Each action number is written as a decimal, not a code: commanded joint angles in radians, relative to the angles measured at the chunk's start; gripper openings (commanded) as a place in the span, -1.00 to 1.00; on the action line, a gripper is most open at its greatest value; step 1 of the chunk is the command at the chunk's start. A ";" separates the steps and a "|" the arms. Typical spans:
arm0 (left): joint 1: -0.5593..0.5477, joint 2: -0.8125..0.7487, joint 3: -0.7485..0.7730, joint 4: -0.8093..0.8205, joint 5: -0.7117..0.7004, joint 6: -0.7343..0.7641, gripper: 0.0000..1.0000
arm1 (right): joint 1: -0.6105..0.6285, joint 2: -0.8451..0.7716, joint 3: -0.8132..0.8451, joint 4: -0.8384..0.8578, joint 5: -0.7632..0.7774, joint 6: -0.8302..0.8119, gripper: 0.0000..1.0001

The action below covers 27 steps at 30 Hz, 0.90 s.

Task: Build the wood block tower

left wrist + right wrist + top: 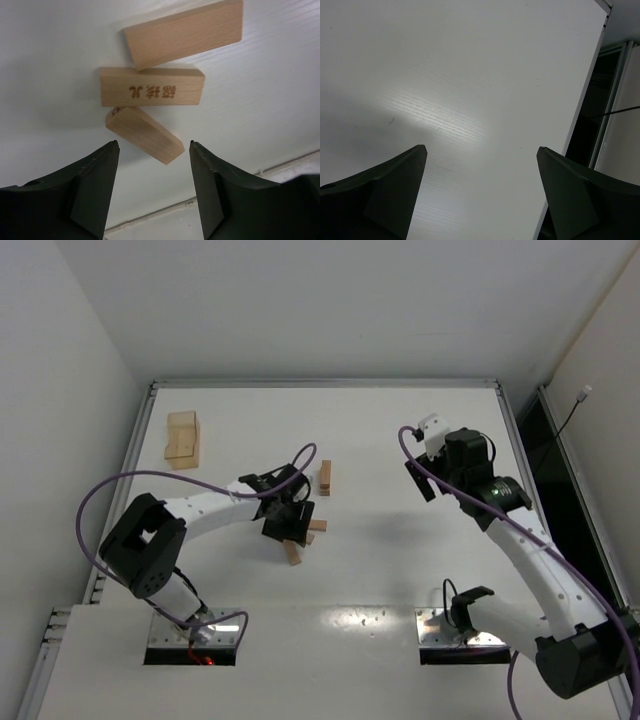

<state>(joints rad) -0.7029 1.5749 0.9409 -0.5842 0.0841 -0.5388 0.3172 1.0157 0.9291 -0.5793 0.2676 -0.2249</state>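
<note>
Left wrist view goes straight to the pieces of the wood block tower: three small light-tan rectangular wooden bars [150, 87] lie flat on the white surface [60, 60], fanned loosely and not stacked. The middle bar has dark printed characters on its top face. The farthest bar sits angled just beyond it, corner to edge. The nearest bar lies diagonally, its near corner reaching into the gap between the fingertips. The left gripper [153, 147] hangs over that corner with its dark fingers spread and gripping nothing.

From the top external camera, this cluster sits left of the surface's centre, mostly hidden under the left gripper, with bar ends poking out on its near and right sides. One more tan wooden bar [325, 477] lies alone just beyond the cluster. A larger pale wooden box [183, 437] rests well apart, near the far left corner.

Over on the right, the right gripper [481, 148] is spread wide above bare surface, near the right edge, with nothing between its fingers.
</note>
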 commanded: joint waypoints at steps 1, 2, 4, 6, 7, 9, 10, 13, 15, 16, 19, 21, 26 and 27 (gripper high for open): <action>0.005 -0.047 -0.039 -0.013 -0.026 -0.056 0.10 | -0.016 0.009 0.019 0.013 -0.013 0.010 0.80; 0.014 -0.047 -0.051 -0.003 -0.014 -0.056 0.10 | -0.017 0.009 0.031 0.013 -0.013 0.010 0.80; 0.037 -0.047 -0.096 0.013 0.005 -0.056 0.10 | -0.026 0.018 0.040 0.013 -0.013 0.001 0.80; 0.037 -0.047 -0.114 0.029 0.022 -0.056 0.10 | -0.035 0.029 0.050 0.013 -0.013 0.001 0.80; 0.037 -0.038 -0.114 0.040 0.022 -0.056 0.10 | -0.035 0.029 0.060 0.003 -0.022 0.001 0.80; 0.037 -0.026 -0.123 0.055 0.032 -0.056 0.10 | -0.044 0.029 0.060 -0.008 -0.033 0.001 0.80; 0.037 -0.026 -0.123 0.067 0.032 -0.056 0.10 | -0.044 0.038 0.060 -0.008 -0.044 0.001 0.80; 0.037 -0.015 -0.123 0.078 0.058 -0.056 0.10 | -0.053 0.038 0.060 -0.008 -0.067 0.001 0.80; 0.037 -0.015 -0.123 0.087 0.059 -0.046 0.10 | -0.053 0.038 0.050 -0.008 -0.067 0.001 0.80; 0.037 -0.024 -0.123 0.087 0.059 -0.046 0.10 | -0.053 0.038 0.050 -0.008 -0.076 0.001 0.80; 0.037 -0.068 -0.123 0.087 0.059 -0.046 0.08 | -0.063 0.047 0.030 -0.008 -0.090 0.001 0.80; 0.037 -0.093 -0.132 0.098 0.059 -0.046 0.08 | -0.063 0.056 0.030 -0.008 -0.100 0.001 0.80; 0.037 -0.093 -0.133 0.110 0.059 -0.055 0.08 | -0.072 0.067 0.039 -0.008 -0.137 0.010 0.80; 0.037 -0.093 -0.133 0.110 0.059 -0.055 0.08 | -0.072 0.067 0.049 -0.008 -0.146 0.010 0.80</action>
<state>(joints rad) -0.6724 1.5005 0.8146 -0.4957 0.1314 -0.5789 0.2508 1.0767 0.9443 -0.6033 0.1638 -0.2249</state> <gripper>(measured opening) 0.541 0.895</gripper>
